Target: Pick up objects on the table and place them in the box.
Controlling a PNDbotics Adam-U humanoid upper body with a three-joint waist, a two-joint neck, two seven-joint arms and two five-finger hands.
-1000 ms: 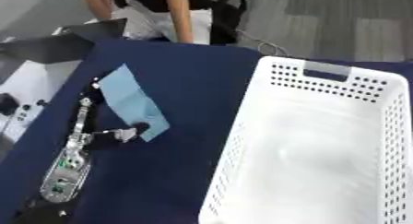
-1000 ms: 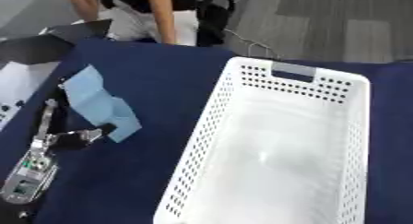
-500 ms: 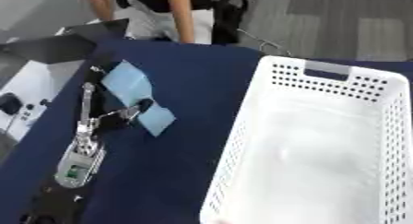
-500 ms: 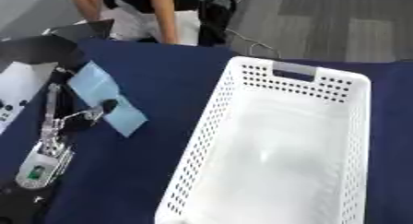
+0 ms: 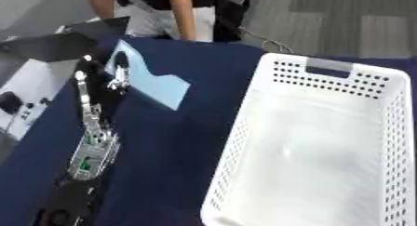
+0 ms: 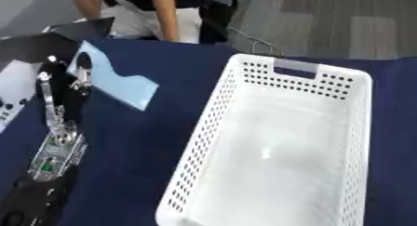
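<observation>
Left eye view: left robot hand (image 5: 117,74) pinching a light-blue flat object (image 5: 151,84), left of white basket (image 5: 244,127).

The left arm (image 5: 85,150) enters from the lower left corner and extends up the left side of the dark blue table (image 5: 175,141). The left hand (image 5: 114,74) is at the upper left, with fingers closed on the near-left edge of a light blue flat object (image 5: 151,83). The object is tilted, with its left end raised; whether its right end touches the table cannot be determined. A white perforated box (image 5: 326,146) occupies the right half of the view. Its interior is white; a handle slot is at its far end. The box stands well apart from the blue object.
</observation>
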